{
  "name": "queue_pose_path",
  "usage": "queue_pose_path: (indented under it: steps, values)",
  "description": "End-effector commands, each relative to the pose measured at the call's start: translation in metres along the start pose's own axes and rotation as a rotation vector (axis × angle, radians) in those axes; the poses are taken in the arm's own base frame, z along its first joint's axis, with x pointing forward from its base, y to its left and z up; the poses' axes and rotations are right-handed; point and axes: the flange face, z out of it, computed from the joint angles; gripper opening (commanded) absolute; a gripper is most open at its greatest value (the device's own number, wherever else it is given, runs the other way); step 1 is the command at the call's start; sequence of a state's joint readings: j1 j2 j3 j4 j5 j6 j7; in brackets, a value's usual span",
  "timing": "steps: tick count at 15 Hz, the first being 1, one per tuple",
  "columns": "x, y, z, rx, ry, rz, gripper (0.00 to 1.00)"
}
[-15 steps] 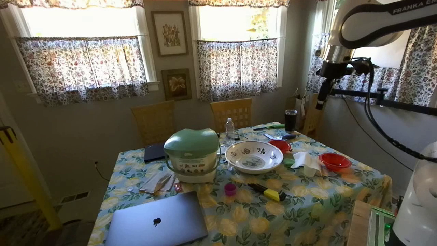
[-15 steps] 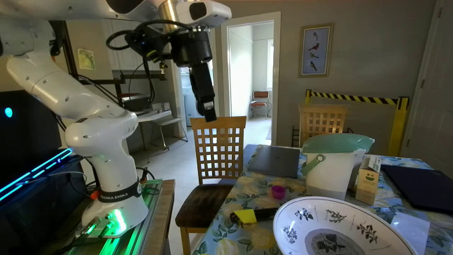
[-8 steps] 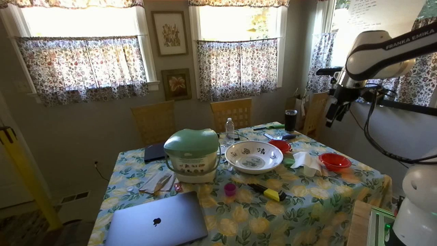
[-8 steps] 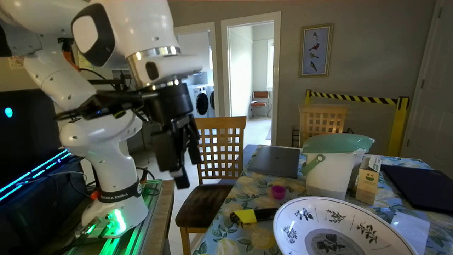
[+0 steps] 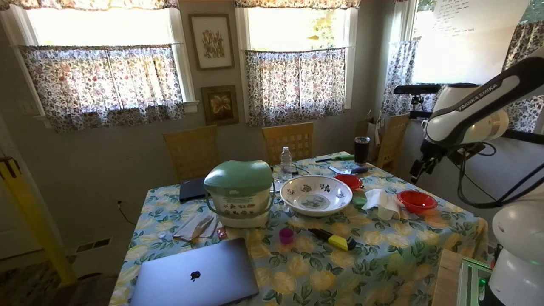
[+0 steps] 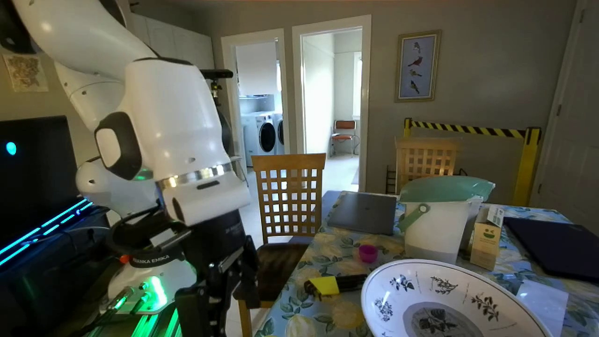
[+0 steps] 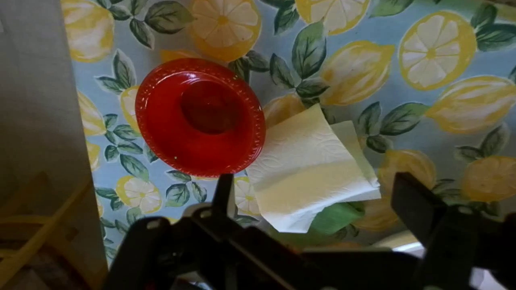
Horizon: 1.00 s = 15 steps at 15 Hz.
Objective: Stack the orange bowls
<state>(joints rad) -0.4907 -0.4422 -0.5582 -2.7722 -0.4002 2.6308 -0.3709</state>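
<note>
Two small red-orange bowls are on the table in an exterior view. The nearer-to-robot bowl [image 5: 417, 202] sits alone beside a white paper towel. The other bowl [image 5: 349, 182] sits behind the rim of the big white dish, partly hidden by it. In the wrist view the first bowl [image 7: 197, 117] is upright and empty, at upper left, past the left fingertip. The second bowl is not clearly seen there. My gripper [image 7: 314, 179] is open and empty, its fingers wide apart above the paper towel. In an exterior view the gripper [image 5: 418, 171] hangs above the table level, near the first bowl.
The paper towel [image 5: 379, 203] lies between the bowls, with a green piece beside it. The white patterned dish [image 5: 293, 206], green-lidded container [image 5: 238, 187], black tumbler [image 5: 361, 149], bottle [image 5: 286, 160], pink cup [image 5: 286, 235] and yellow-black tool [image 5: 338, 242] stand or lie on the table.
The arm has come down and the gripper has tilted and turned, so both fingers now show in an exterior view. The bowls have not moved.
</note>
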Motion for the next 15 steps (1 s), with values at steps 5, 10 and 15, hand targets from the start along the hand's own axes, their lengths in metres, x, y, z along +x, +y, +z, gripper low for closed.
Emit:
queue_pose_path:
  steps: [5,10,15]
  values:
    - [0.002,0.007,0.001,-0.019,0.011,0.003,1.0]
    - [-0.004,0.027,0.038,-0.053,0.048,0.048,1.0]
    - [0.001,0.016,0.071,-0.055,0.105,0.021,1.0]
